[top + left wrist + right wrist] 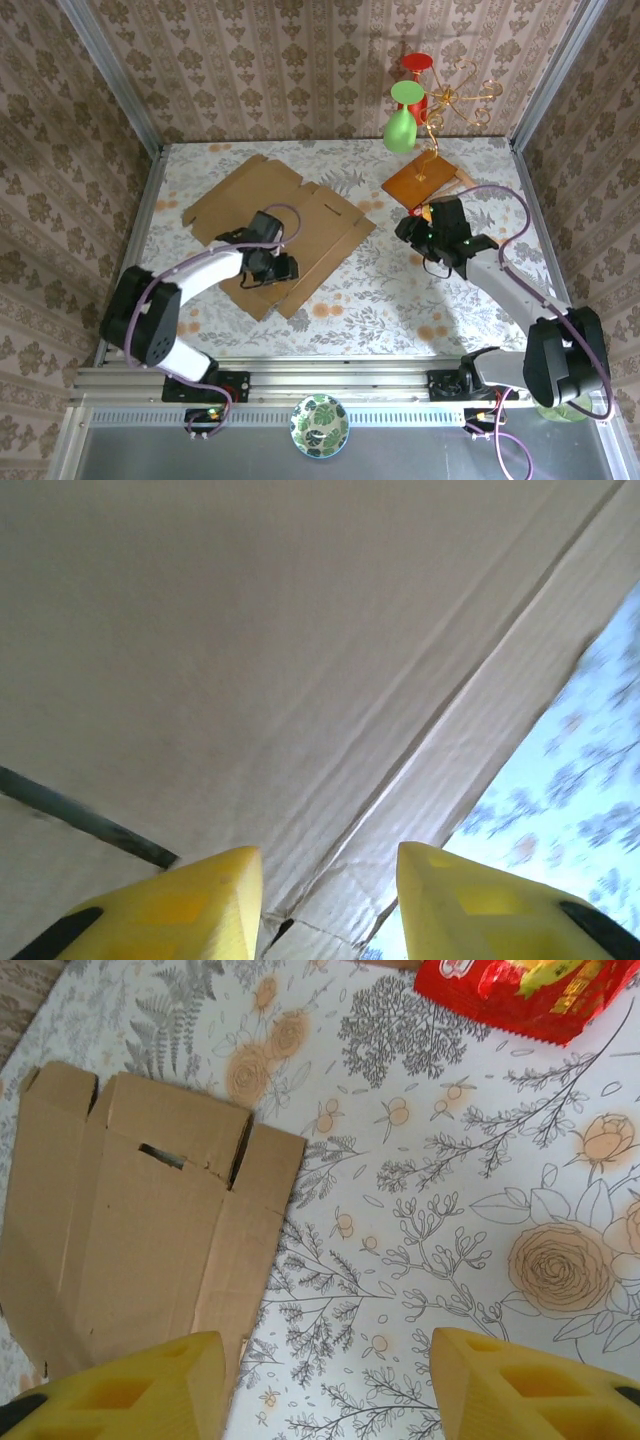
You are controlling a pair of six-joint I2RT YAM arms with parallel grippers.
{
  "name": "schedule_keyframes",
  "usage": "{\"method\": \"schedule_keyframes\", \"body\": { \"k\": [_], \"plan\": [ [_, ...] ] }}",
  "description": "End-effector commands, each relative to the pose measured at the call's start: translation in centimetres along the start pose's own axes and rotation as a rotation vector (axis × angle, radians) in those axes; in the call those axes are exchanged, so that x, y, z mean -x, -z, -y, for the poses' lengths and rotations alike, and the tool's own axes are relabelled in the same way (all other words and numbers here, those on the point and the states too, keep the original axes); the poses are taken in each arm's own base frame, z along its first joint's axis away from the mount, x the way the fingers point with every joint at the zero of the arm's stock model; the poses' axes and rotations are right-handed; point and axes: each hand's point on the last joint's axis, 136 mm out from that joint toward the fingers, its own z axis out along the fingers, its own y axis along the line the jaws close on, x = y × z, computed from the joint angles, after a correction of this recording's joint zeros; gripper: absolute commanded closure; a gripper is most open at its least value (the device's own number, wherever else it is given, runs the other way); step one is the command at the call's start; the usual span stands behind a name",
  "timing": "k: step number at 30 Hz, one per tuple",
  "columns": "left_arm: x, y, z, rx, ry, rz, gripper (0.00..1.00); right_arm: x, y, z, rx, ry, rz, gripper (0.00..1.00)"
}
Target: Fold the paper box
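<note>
None of the folding looks done: the box [330, 225] lies flat, left of centre on the bench [380, 290], every flap still to raise. It sits cornerwise to the bench edges, nearly square, so its long axis is hard to call. Left hand [275, 266] is on it, fingers parted, apparently pinching nothing. Right hand [415, 228] hangs released beside it.

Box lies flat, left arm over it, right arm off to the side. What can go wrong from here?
1. The left claw hovers open close over a crease in the cardboard; pushing there alone may slide the sheet rather than fold it.
2. The right claw hangs open over the tablecloth, apart from the sheet, so nothing braces it.
3. The wire stand on the wooden board is near that arm; a wide swing might tip it.
</note>
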Motion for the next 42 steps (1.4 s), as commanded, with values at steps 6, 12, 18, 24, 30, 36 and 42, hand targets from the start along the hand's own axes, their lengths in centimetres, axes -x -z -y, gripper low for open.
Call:
{"method": "schedule_keyframes", "body": {
  "k": [6, 12, 18, 24, 30, 36, 42],
  "plan": [
    [8.0, 0.3, -3.0, -0.017, 0.195, 0.070, 0.63, 0.3, -3.1, -3.6, 0.076, 0.011, -0.092, 0.41],
    [8.0, -4.6, -5.2, 0.058, 0.140, -0.046, 0.63, 0.1, -5.4, -4.1, 0.109, -0.090, -0.122, 0.41],
    [4.2, -7.7, -4.1, 0.098, 0.012, -0.152, 0.64, 0.4, -6.9, -3.5, 0.099, -0.135, -0.136, 0.41],
    [-0.5, -9.4, -2.0, 0.103, -0.070, -0.213, 0.64, 0.7, -7.3, -1.0, 0.080, -0.186, -0.139, 0.38],
    [-1.0, -9.1, -1.7, 0.116, -0.095, -0.206, 0.65, 1.7, -7.1, 1.3, 0.071, -0.207, -0.132, 0.36],
    [1.3, -7.8, -0.2, 0.088, -0.131, -0.153, 0.63, 1.2, -7.9, 2.0, 0.066, -0.239, -0.171, 0.34],
    [4.8, -3.3, 2.0, 0.043, -0.096, -0.004, 0.53, -0.5, -7.1, 1.3, 0.080, -0.249, -0.193, 0.35]
  ]
}}
